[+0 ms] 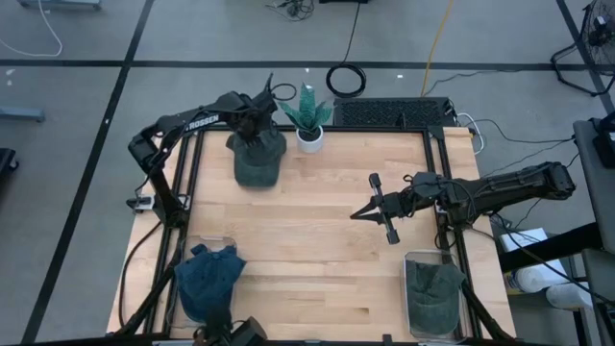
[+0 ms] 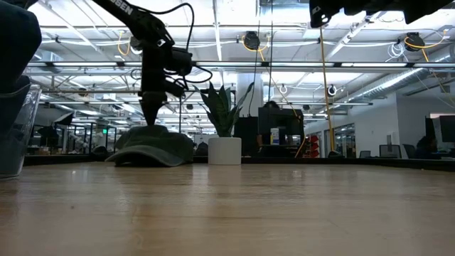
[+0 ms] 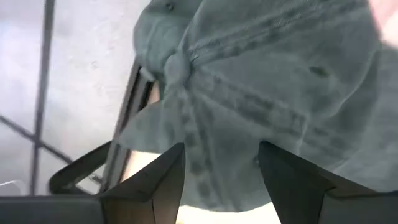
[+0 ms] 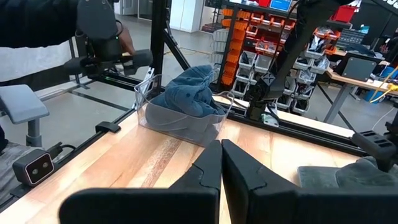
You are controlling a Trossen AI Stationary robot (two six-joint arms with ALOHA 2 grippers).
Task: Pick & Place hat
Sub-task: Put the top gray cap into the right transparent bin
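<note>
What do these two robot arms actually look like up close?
Both are slim, dark, jointed metal arms. The left arm carries white lettering along one link and loose black cables looping near its wrist. The right arm is equally dark, with cables bundled along it. Each ends in a gripper, the left gripper and the right gripper, with two black, wedge-shaped jaws.

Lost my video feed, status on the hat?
Left gripper over green hat at table's far edge, fingers open. Right gripper shut, idle mid-table. Potted plant beside hat.

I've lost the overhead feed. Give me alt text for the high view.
The left gripper sits over a grey-green cloth cap at the wooden table's far edge, beside a small potted plant in a white pot. The right gripper hovers shut mid-table.
</note>
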